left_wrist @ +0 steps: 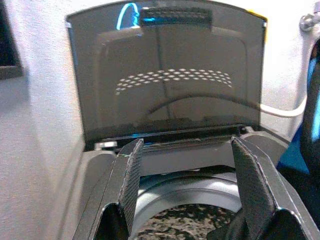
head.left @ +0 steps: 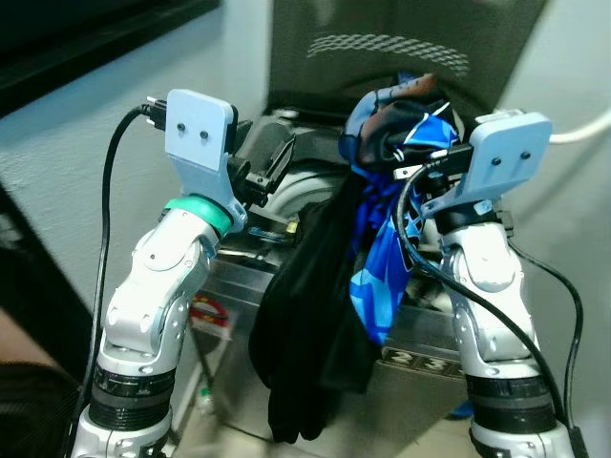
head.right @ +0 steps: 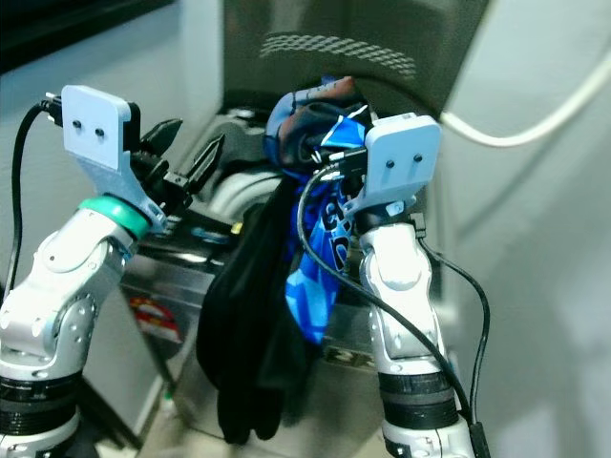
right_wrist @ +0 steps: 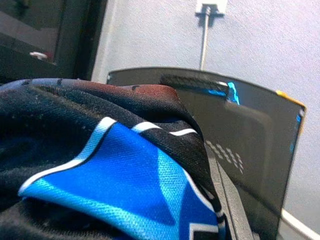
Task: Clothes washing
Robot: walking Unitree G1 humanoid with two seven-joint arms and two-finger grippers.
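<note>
Loading is unfinished. Your right gripper (head.right: 320, 153) clamps the blue-and-black garment (head.left: 372, 277) at centre frame; it hangs outside the washer (head.left: 286, 277). Left gripper (head.right: 186, 157), jaws wide, hovers empty over the drum (left_wrist: 190, 220). Lid (left_wrist: 165, 75) stands raised.

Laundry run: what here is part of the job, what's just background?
Job:
- blue and black garment, held up by right hand
- top-load washer, lid raised
- left hand, open above the drum

Background:
- white cable on the wall
- wall socket
</note>
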